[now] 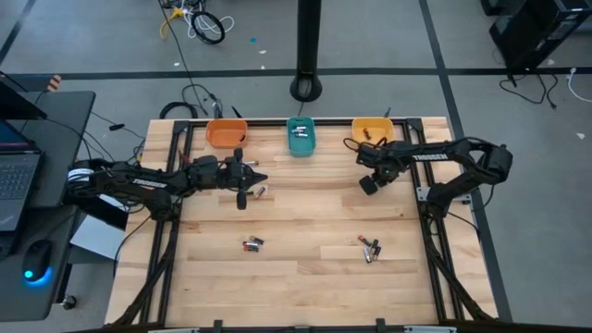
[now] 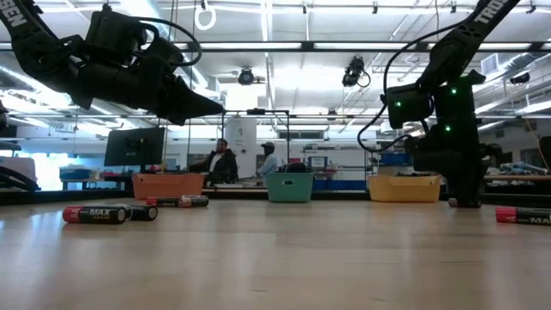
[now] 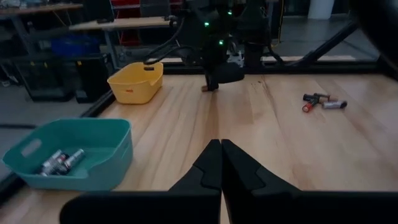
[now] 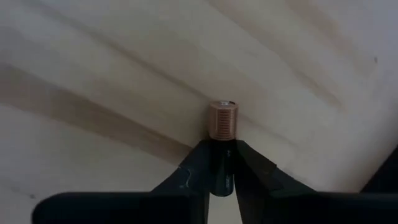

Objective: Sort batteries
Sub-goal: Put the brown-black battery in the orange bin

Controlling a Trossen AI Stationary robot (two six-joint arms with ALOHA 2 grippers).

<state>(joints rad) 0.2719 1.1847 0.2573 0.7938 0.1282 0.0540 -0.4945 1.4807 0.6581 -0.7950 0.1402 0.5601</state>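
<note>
My right gripper (image 1: 370, 185) points down at the table in front of the yellow bin (image 1: 372, 130) and is shut on a black battery with a copper end (image 4: 222, 120). My left gripper (image 3: 221, 146) is shut on nothing and hovers level above the table near the orange bin (image 1: 226, 133). Two loose batteries lie just beside it. Other batteries lie on the wood at the near left (image 1: 252, 243) and near right (image 1: 370, 248). The teal bin (image 3: 93, 155) holds a couple of batteries (image 3: 59, 162). My right gripper pinches the battery's black body (image 4: 222, 163) between its two fingers, coming from above and pointing down. The battery stands in line with the fingers, its copper end (image 4: 222, 120) sticking out below the tips toward the wood. Whether that end touches the table, I cannot tell.
Three bins stand in a row along the far edge: orange, teal (image 1: 301, 136), yellow. In the low view, batteries lie at the left (image 2: 95, 214) and right (image 2: 521, 214). The middle of the wooden table (image 1: 305, 213) is bare. People sit in the room beyond.
</note>
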